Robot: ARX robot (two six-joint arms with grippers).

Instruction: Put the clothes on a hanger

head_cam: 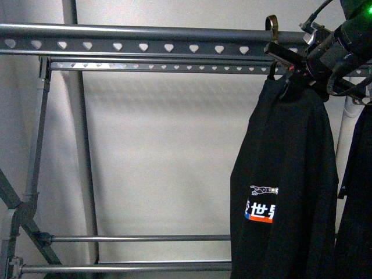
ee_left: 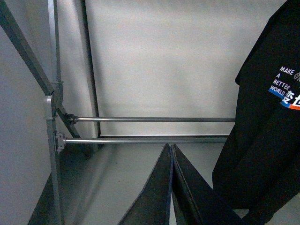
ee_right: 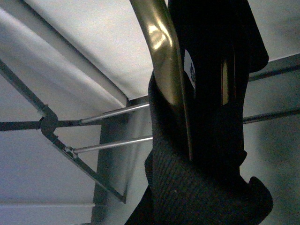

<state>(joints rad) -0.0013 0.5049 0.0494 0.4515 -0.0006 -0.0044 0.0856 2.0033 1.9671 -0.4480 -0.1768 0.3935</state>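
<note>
T-shirt (head_cam: 285, 174): hangs vert. from brass hook (head_cam: 271, 23) over rack rail (head_cam: 145, 35), rt end | R claw (head_cam: 293, 67) at collar just below hook, nearer arm, grip hidden, can't tell | L claw (ee_left: 171, 187) pinched closed, empty, well apart

The left gripper (ee_left: 170, 148), jaws closed together, is facing 2 lower bars of the hanger (ee_left: 154, 119), while the clothes (ee_left: 262, 140) are hanging beside them.

The right arm (head_cam: 340, 43) is showing black, blocky housings, black cables (head_cam: 344, 88) looping off it and a green light (head_cam: 363, 10) glowing. The left gripper (ee_left: 170, 146) is showing flat, tapering black fingers (ee_left: 154, 197).
</note>
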